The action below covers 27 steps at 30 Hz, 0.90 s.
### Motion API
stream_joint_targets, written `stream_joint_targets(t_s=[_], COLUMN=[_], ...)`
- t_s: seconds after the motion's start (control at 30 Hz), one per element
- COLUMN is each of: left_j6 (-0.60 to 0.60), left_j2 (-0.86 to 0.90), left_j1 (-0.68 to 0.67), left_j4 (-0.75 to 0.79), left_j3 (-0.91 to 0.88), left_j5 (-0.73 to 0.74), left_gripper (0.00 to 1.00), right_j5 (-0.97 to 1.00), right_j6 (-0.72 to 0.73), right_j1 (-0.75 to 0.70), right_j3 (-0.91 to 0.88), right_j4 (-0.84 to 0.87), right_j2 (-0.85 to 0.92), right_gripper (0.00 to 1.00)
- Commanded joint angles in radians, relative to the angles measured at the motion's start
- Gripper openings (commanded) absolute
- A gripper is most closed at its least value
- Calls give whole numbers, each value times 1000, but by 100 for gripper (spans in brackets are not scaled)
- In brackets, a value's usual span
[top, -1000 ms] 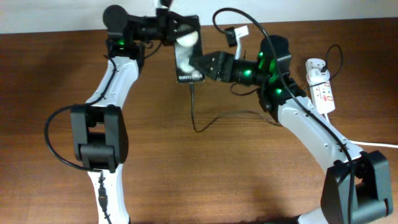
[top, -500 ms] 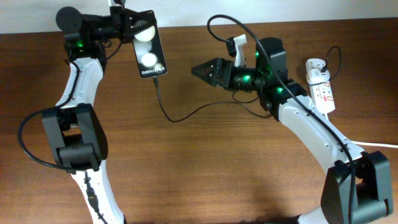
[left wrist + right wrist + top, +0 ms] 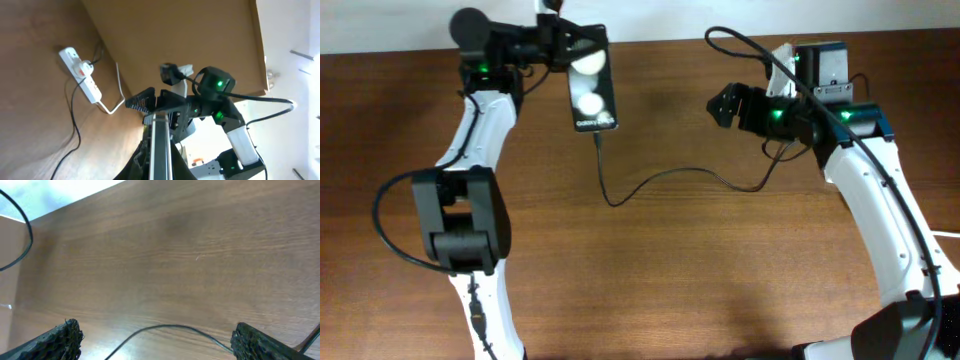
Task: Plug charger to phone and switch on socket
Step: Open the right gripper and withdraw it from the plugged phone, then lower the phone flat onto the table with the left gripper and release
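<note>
The socket [image 3: 81,74] lies behind the right gripper [image 3: 718,106], hidden from above under the right arm [image 3: 875,195], which is much the nearer; its long axis seems to run across the fingers' line. That gripper is spread wide and empty. Ahead of it, well apart, the left gripper [image 3: 580,46] pinches the phone [image 3: 592,95] by its top end, the charger [image 3: 660,178] trailing from the lower end toward the right wrist.
</note>
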Motion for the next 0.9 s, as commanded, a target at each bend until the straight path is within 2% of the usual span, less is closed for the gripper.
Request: stream_joint_targets(t_s=[0.0,0.17,0.23,0.3,0.33,0.37,0.4,0.43,0.5,0.67,0.87], left_j6=[16,7,-74,-63,18,99,214,385,543,914,1276], left_j2=[79,134,134,134,134,134,134,134,134,134,134], left_j1=[-42,-56,-56,-54,-54,-54,-54,-55,-62,-114,-160], left_j4=[0,-30,-45,-71,-90,-190,-369,-632,-803,-1072,-1357], left_j3=[4,4,4,4,4,4,4,4,4,4,4], left_j5=[0,-31,-130,-240,-279,-289,-334,-429,-492,-464,-474], left_gripper=[0,0,0,0,0,0,0,0,0,0,0], right_j5=[32,31,31,31,31,31,31,31,32,50,50], right_j6=[-24,-32,-32,-32,-32,-32,-32,-32,-43,-43,-43], right_j1=[-2,-2,-2,-2,-2,-2,-2,-2,-2,-2,-2], right_j3=[24,24,24,24,24,24,24,24,24,24,24], right_j4=[-13,-16,-16,-16,-16,-14,-15,-15,-14,-14,-15], right_j2=[-23,-23,-23,-23,-23,-23,-23,-23,-23,-23,-23], right_gripper=[99,99,99,99,99,99,99,99,99,99,99])
